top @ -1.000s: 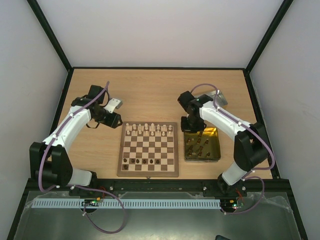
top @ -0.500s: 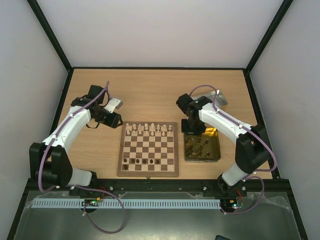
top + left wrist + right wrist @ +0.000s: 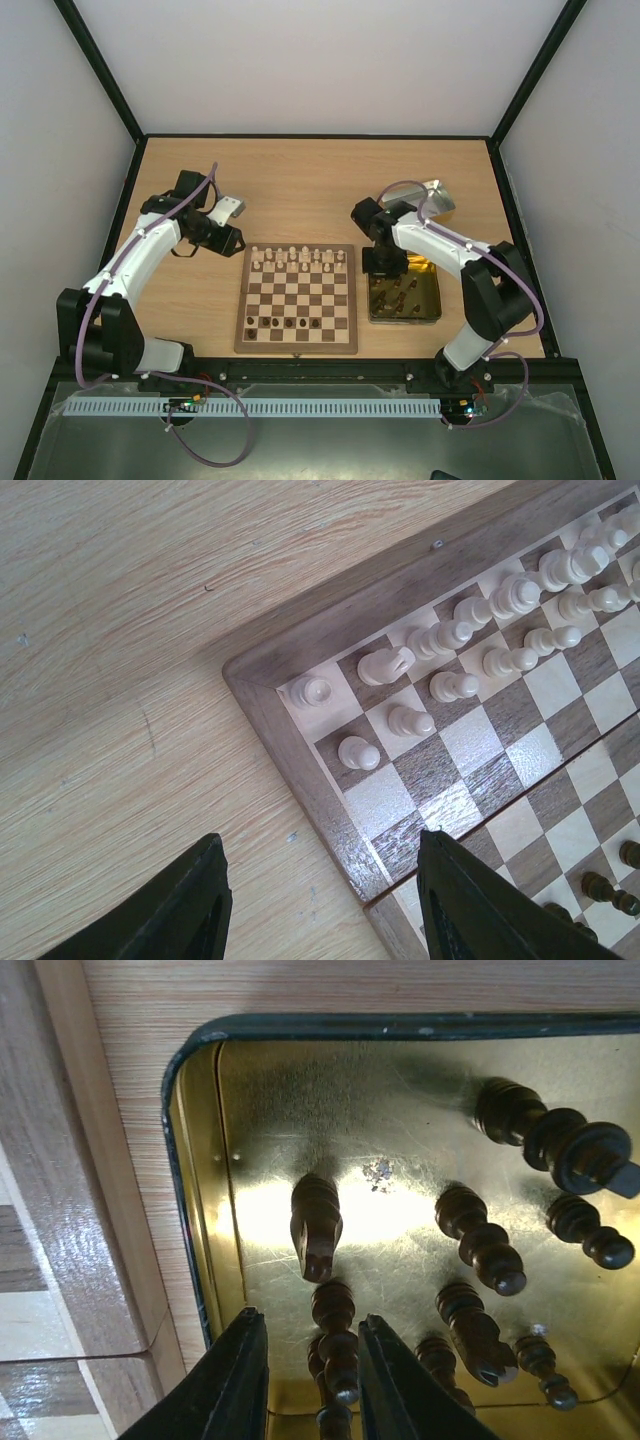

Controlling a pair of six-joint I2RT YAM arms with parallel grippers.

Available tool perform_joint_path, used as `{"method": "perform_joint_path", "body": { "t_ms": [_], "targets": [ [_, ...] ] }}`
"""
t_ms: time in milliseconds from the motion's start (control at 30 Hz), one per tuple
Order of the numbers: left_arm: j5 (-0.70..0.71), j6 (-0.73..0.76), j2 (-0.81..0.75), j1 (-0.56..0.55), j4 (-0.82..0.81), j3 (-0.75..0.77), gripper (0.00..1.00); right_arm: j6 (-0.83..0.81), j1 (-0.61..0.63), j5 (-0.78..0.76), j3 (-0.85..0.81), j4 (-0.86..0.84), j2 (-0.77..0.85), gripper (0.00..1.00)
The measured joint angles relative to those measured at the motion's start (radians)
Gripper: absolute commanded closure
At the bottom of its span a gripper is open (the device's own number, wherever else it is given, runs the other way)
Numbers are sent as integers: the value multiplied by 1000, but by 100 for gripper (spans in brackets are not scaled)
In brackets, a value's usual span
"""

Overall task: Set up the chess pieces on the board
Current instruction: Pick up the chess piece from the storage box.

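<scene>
The board (image 3: 296, 298) lies mid-table. Cream chess pieces (image 3: 297, 260) fill its two far rows, and several dark ones (image 3: 283, 323) stand on its two near rows at the left. More dark pieces (image 3: 480, 1240) lie in the gold tin (image 3: 432, 300). My right gripper (image 3: 383, 262) is low over the tin's far-left corner. In the right wrist view it (image 3: 311, 1316) is open, its fingers on either side of one dark piece (image 3: 338, 1332), just below a dark knight (image 3: 315, 1225). My left gripper (image 3: 320, 845) is open and empty above the board's far-left corner (image 3: 300, 770).
A silver tin (image 3: 437, 198) sits behind the right arm near the table's right edge. The gold tin's rim (image 3: 190, 1210) stands close to the board's border (image 3: 60, 1210). Black frame posts and white walls enclose the table.
My right gripper has moved down and slightly toward the near edge, to the gold tin's far-left corner. The left arm has not moved.
</scene>
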State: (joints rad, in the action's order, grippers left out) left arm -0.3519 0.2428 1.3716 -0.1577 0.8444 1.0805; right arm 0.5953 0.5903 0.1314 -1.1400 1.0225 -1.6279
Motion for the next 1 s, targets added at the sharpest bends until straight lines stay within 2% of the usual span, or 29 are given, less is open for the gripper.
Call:
{"method": "perform_joint_path", "body": {
  "t_ms": [433, 1000],
  "targets": [
    [0, 0, 0, 0, 3, 0, 48, -8, -25, 11, 23, -59, -42, 79],
    [0, 0, 1, 0, 2, 0, 47, -33, -48, 23, 29, -91, -76, 90]
  ]
}}
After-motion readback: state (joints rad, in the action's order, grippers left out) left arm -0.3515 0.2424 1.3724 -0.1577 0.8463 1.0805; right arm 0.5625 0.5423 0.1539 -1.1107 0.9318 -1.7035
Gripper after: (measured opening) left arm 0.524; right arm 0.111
